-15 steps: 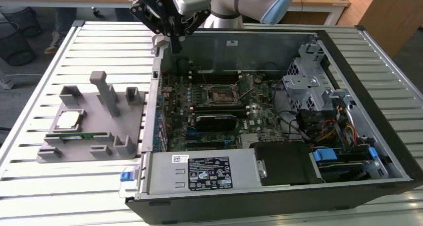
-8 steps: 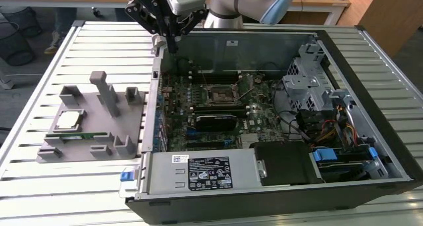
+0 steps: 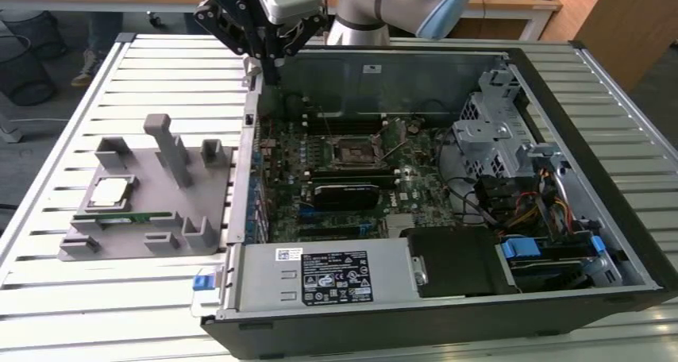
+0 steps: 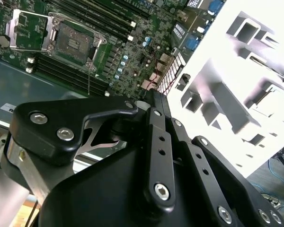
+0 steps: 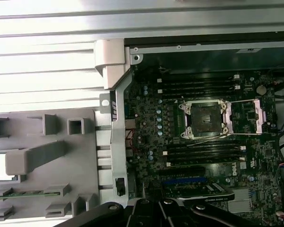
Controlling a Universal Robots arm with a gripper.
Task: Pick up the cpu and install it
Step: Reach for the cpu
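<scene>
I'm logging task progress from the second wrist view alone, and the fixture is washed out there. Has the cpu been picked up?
Observer: No. In the exterior view the cpu lies on the grey fixture, at the exterior view's left of the computer case.
Operator: Where is the arm relative to it?
Observer: The gripper hangs above the case's far corner on the fixture side, well apart from the cpu.

The cpu point(image 3: 110, 191) lies on the holder point(image 3: 117, 239), which sits at the exterior view's left of the computer case point(image 3: 402, 80).
</scene>
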